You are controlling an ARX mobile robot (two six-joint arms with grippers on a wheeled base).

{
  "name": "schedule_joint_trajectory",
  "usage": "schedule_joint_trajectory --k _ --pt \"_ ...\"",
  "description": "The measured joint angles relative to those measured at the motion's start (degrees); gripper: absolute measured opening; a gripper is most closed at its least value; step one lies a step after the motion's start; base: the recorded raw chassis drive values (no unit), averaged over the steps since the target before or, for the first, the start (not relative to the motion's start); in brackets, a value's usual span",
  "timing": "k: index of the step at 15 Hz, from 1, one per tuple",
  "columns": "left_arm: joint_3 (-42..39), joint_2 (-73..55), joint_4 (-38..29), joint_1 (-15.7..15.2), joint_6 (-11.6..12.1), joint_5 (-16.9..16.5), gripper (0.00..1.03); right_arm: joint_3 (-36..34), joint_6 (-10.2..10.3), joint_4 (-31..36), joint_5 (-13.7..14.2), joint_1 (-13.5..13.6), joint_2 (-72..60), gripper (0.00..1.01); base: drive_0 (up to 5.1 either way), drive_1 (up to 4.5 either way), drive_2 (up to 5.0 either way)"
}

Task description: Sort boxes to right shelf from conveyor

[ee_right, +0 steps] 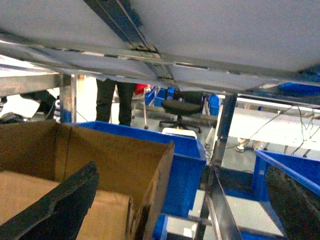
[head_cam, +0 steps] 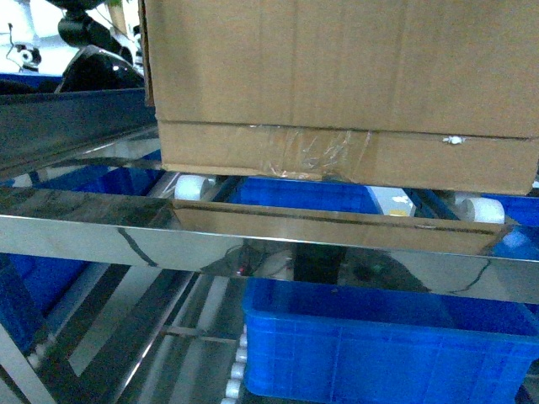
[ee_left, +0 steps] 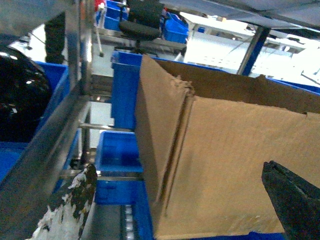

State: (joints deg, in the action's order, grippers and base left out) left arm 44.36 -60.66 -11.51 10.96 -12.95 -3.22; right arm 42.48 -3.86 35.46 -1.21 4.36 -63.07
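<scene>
Steel front rail (head_cam: 253,244) of the right shelf at 6 o'clock. Beyond it, brown cardboard box (head_cam: 345,93), long axis 9-to-3, taped seam forward, sits on white rollers (head_cam: 192,187); top cropped. Left gripper (ee_left: 180,200) and right gripper (ee_right: 185,210) both spread wide, flanking the box. Blue crate (head_cam: 379,345) below.

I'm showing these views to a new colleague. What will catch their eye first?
The big brown cardboard box fills the top of the head view, its taped bottom edge resting on the white rollers of the steel shelf. Bright blue crates sit below and behind it.
</scene>
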Motion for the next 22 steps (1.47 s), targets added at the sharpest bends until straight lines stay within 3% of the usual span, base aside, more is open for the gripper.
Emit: schedule_joint_trajectory --k 1,2,5,6,7,8,10,12,13,14,22 --pt "-2.3 5.5 3.9 -2.4 1.1 0.2 0.98 -1.7 0.7 -5.9 -3.1 -1.9 5.2 0.98 0.0 0.00 0.0" --pt "-4.2 9.7 7.6 -3.5 1.6 2.3 0.98 -3.0 1.1 -9.8 -3.8 -3.0 8.8 0.98 0.0 0.00 0.0" --pt "-5.0 11.5 8.5 -3.3 2.5 2.8 0.98 -3.6 1.7 -12.5 -3.5 -3.0 10.6 0.98 0.0 0.00 0.0" --pt "-5.4 11.1 7.0 -3.2 3.2 3.7 0.97 -2.9 2.3 -17.0 -2.1 -3.5 11.0 0.95 0.0 0.00 0.0" --pt "-9.4 13.0 -1.0 -2.8 6.9 8.8 0.84 -4.2 2.7 -21.9 0.4 -4.1 13.2 0.82 0.0 0.00 0.0" --pt "-14.5 16.4 -4.4 -3.8 9.5 9.9 0.72 -9.1 2.9 -20.4 1.1 -4.4 16.2 0.69 0.0 0.00 0.0" --pt "-21.5 19.7 -7.1 -5.3 11.5 9.1 0.48 -16.8 3.0 -17.3 1.2 -4.4 19.7 0.44 0.0 0.00 0.0" --pt "-27.1 22.8 -8.2 -7.4 11.9 6.0 0.24 -22.8 3.0 -15.4 1.2 -4.4 23.2 0.21 0.0 0.00 0.0" --pt "-29.2 24.9 -9.0 -10.7 12.0 3.6 0.12 -25.3 3.0 -14.5 1.2 -4.4 25.1 0.08 0.0 0.00 0.0" --pt "-30.5 26.3 -9.5 -11.3 11.8 4.1 0.01 -27.2 3.0 -14.2 1.2 -4.4 26.6 0.02 0.0 0.00 0.0" --pt "-39.5 37.7 -6.6 -10.8 12.1 3.2 0.02 -37.2 3.0 -16.1 1.2 -4.4 38.2 0.02 0.0 0.00 0.0"
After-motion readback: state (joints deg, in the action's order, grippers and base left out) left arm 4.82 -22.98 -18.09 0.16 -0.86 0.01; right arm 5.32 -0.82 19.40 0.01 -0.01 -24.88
